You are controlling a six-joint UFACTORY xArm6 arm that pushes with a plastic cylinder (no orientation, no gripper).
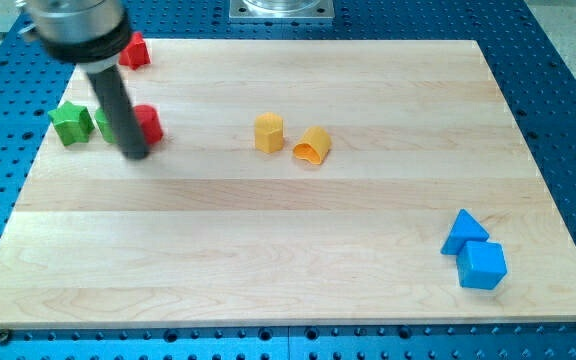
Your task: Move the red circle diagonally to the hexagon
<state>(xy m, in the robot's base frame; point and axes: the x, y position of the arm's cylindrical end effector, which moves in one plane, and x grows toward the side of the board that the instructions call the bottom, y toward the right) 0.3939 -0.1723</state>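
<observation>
Nearest in the scene, at the right, two blue blocks touch: a blue cube (482, 265) and a blue triangular block (463, 232) just behind it. Farther off, mid-surface, sit two yellow-orange blocks, the hexagon (268, 132) and an arch-like yellow piece (312, 146) just right of it. At the far left my tip (136, 154) is moving just in front of the red circle (149, 124), by its near left edge; the rod partly hides a green block (104, 123), and a green star (69, 123) lies left of that. Farthest, a second red block (134, 50) sits by the surface's (268, 260) far left edge. Two blocks of each colour, eight in all. No jaws exist; only a rod. I judge the circle light, rigid and prone to slip off a curved contact, so push squarely through its centre.
</observation>
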